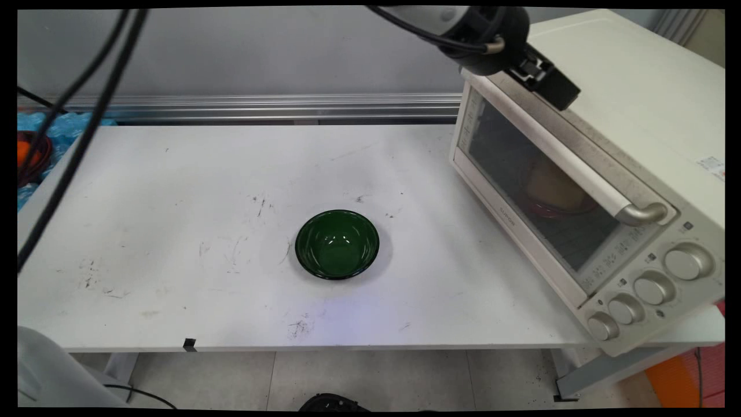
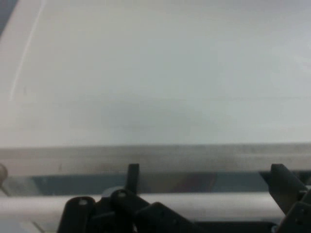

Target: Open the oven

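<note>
Hovering at the toaster oven (image 1: 584,191) top front edge, jaws (image 2: 206,182) spread wide above its handle (image 1: 579,168); green bowl (image 1: 337,244) seen well below-left on table (image 1: 173,231).

A bowl (image 1: 337,244) sat near the middle of the bench (image 1: 173,231). To its right, at the bench's right end, stood a toaster oven (image 1: 596,174), door (image 1: 538,191) shut, with what seemed a dish (image 1: 558,194) inside. The end effector (image 1: 544,78) hung over the oven's top front edge, just above the door handle (image 1: 584,174).
</note>
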Robot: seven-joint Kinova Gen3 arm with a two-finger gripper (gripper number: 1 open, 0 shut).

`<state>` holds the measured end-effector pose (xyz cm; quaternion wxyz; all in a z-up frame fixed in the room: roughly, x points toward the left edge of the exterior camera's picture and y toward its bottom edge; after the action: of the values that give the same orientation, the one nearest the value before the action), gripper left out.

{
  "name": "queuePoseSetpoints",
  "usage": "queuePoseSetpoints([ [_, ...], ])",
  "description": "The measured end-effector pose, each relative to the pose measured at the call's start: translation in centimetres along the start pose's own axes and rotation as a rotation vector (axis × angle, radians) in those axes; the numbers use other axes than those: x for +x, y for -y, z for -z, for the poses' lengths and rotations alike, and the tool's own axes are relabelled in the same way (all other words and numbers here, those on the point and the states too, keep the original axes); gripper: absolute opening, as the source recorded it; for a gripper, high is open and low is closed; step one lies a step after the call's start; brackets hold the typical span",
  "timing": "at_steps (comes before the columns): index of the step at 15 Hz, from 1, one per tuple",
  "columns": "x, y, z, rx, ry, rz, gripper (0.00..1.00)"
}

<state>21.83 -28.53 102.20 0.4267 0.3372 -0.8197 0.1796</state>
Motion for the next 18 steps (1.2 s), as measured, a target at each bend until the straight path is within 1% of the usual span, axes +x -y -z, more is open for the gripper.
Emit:
queuePoseSetpoints([
  [3, 0.7, -0.1, -1.6, 0.015, 0.003, 0.001, 1.0],
  [4, 0.9, -0.1, -2.1, 0.018, 0.004, 0.003, 0.0],
  [11, 1.3, -0.1, -4.4, 0.035, 0.039, -0.006, 0.0],
  [16, 1.0, 0.2, -5.3, 0.061, 0.073, 0.011, 0.0],
  [18, 0.8, 0.5, -5.7, 0.087, 0.087, 0.013, 0.0],
])
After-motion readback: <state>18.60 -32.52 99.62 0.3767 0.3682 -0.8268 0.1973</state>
